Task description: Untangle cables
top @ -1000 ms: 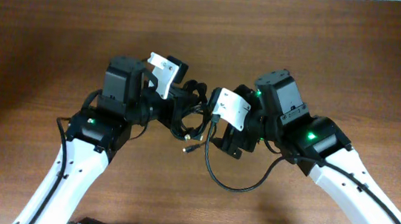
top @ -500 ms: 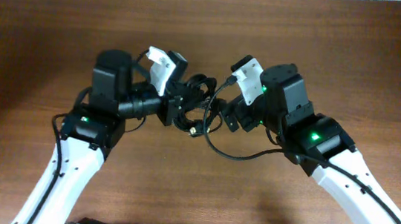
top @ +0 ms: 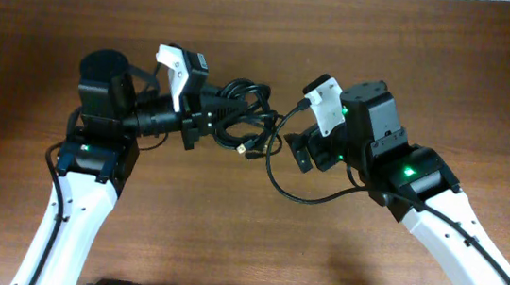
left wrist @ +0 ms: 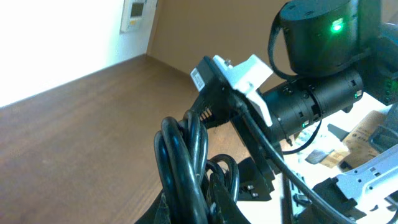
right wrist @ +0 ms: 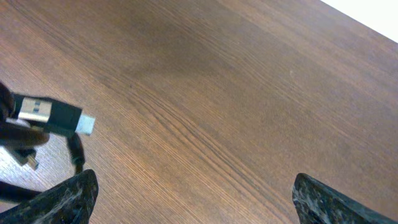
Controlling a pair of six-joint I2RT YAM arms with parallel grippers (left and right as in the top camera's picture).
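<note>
This looks like a robotics lab or test room set up in an office-type space. I work at a plain brown wood-grain table [top: 247, 37] that runs up to a bare white wall [left wrist: 56, 43] carrying a small white wall panel [left wrist: 134, 12], perhaps a thermostat or switch. My white-and-black left arm [top: 75, 228] and right arm [top: 467, 250] show green status lights [top: 408, 171]. Cardboard [left wrist: 368, 134] lies past the table's edge.

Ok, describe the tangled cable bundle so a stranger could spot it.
Start at the middle of the brown wooden table. The bundle of thin black cables juts from the shut left gripper. Unlike the lone black wire curving to its right, it is several tangled coils with a small plug dangling.
</note>
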